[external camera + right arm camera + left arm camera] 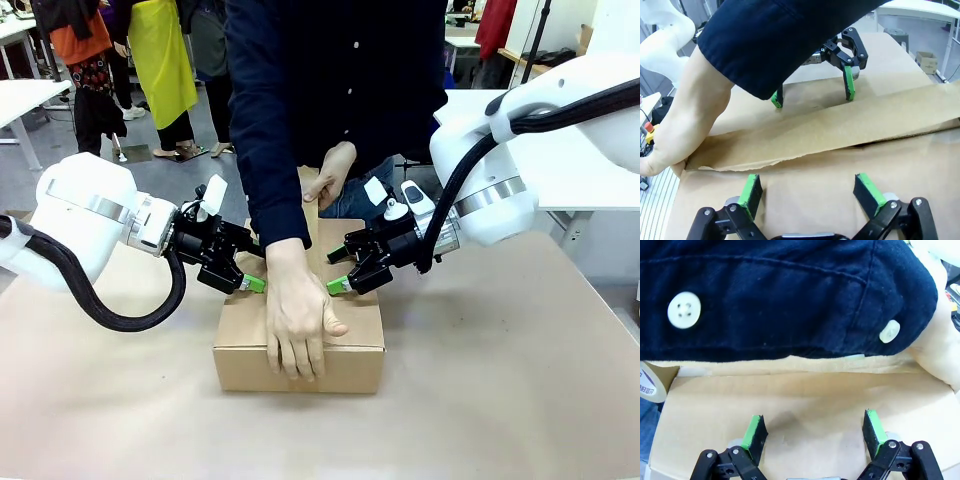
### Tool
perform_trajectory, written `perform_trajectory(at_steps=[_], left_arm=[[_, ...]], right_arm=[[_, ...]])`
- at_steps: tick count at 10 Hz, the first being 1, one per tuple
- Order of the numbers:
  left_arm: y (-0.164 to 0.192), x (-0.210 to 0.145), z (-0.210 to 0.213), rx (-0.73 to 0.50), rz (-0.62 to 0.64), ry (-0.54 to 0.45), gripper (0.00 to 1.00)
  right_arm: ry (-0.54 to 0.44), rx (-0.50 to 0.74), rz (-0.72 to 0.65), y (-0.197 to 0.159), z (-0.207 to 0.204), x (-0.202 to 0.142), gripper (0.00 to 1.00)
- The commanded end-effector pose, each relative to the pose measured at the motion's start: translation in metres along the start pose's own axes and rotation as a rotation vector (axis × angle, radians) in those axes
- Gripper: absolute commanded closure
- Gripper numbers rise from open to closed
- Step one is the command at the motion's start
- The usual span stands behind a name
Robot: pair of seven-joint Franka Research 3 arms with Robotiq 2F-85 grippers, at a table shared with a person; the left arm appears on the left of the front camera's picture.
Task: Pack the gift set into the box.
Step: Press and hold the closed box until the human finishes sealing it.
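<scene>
Close to me on the table point(520, 400) sits the box point(350, 368), a brown cardboard one, and its flaps are folded down over the top. I cannot see the gift set, so I cannot tell where it is. Over the front part of the box lies the person's hand point(297, 325), flat on the top with the fingers hanging over the near edge. On one side of that hand is my left gripper point(250, 284), and on the other side is my right gripper point(336, 287). Both point down at the box top with their green pads right at the cardboard. From the left wrist view, my left gripper point(814, 432) has its fingers spread wide with nothing between them, only bare cardboard under them and a dark blue sleeve point(790, 295) with white buttons above. From the right wrist view, my right gripper point(807, 192) is wide open too and holds nothing, and a strip of brown tape lies across the top a little raised. Farther back, the person's other hand point(332, 175) holds something brown above the far side of the box. At the edge of the left wrist view I see a roll of tape point(651, 385).
</scene>
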State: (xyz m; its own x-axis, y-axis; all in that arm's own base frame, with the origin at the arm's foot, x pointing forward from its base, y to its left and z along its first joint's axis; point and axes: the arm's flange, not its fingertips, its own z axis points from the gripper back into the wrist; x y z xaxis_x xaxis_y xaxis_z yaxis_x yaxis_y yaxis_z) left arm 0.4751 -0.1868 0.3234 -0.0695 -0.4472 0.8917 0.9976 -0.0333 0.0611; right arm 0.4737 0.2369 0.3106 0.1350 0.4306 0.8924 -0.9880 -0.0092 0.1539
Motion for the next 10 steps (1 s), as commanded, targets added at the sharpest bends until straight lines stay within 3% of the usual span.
perform_trajectory(at_steps=[1, 10], left_arm=[[-0.0014, -0.0023, -0.0007, -0.003, 0.005, 0.000, 0.00], [-0.0014, -0.0023, -0.0007, -0.003, 0.005, 0.000, 0.00]], right_arm=[[0.010, -0.001, -0.008, 0.0002, -0.0013, -0.0046, 0.00], [0.010, -0.001, -0.008, 0.0002, -0.0013, -0.0046, 0.00]])
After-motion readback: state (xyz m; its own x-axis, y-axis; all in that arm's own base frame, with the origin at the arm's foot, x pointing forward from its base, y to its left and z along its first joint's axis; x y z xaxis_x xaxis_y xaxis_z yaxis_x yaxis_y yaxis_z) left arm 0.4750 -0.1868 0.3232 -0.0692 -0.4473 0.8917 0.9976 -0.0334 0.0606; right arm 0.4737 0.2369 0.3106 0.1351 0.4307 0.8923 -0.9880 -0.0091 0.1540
